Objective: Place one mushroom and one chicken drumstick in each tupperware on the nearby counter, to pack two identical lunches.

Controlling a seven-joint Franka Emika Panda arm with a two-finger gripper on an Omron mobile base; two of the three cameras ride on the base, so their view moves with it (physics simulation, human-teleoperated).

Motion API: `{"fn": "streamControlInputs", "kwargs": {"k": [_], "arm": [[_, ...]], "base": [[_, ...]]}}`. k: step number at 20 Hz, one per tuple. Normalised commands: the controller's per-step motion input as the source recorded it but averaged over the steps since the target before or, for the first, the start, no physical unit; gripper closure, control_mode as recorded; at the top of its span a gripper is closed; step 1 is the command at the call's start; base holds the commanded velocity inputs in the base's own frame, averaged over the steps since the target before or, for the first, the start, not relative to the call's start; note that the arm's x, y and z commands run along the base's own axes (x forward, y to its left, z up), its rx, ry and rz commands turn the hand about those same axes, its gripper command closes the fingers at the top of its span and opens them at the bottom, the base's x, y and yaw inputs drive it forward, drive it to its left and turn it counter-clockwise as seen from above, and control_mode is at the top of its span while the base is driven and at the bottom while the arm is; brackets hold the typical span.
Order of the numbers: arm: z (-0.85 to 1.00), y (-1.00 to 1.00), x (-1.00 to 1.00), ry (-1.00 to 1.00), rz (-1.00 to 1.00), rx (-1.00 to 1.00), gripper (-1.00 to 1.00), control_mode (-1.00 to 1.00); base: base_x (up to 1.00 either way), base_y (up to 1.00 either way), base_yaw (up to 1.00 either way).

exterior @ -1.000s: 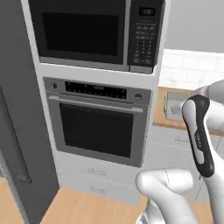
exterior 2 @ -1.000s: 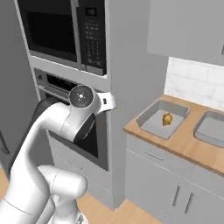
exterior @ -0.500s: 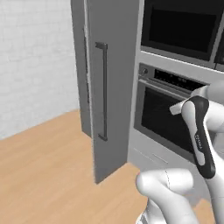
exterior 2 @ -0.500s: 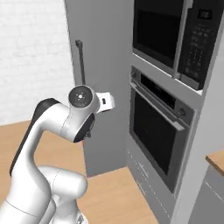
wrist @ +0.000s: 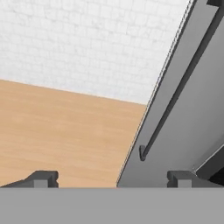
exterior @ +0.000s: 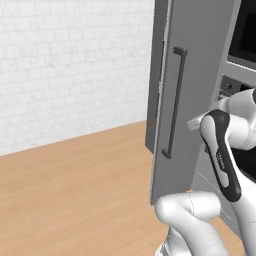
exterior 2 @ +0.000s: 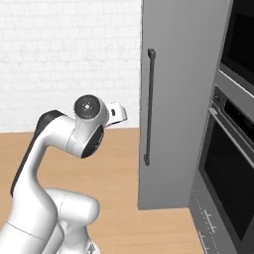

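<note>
From the left base view I saw a tall grey cabinet door (exterior: 200,100) with its dark bar handle (exterior: 174,102) standing ahead of me, the wood floor (exterior: 75,190) and white brick wall (exterior: 75,65) to its left; the arm was folded close to the base, which I judged a carrying posture for driving, not reaching. From the right base view the same door (exterior 2: 183,99) stood beside the built-in oven (exterior 2: 230,173); neither tupperware nor the counter was before me, so I judged the packing could not go on from here. In the hand view the gripper (wrist: 111,178) pointed at the door's lower edge; the two fingertips (wrist: 41,178) sat wide apart with nothing between them.
</note>
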Motion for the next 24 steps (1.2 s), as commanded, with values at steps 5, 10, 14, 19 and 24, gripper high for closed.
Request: {"fn": "streamControlInputs", "kwargs": {"k": [5, 10, 14, 19, 24], "arm": [[0.0, 0.0, 0.0, 0.0, 0.0, 0.0, -1.0, 1.0], [0.0, 0.0, 0.0, 0.0, 0.0, 0.0, -1.0, 1.0], [0.0, 0.0, 0.0, 0.0, 0.0, 0.0, -1.0, 1.0], [0.0, 0.0, 0.0, 0.0, 0.0, 0.0, -1.0, 1.0], [0.0, 0.0, 0.0, 0.0, 0.0, 0.0, -1.0, 1.0]], "base": [[0.92, 1.0, 0.03], [1.0, 1.0, -0.01], [0.92, 0.8, 0.14], [0.07, -0.39, 0.74], [1.0, 0.06, 0.13]]}}
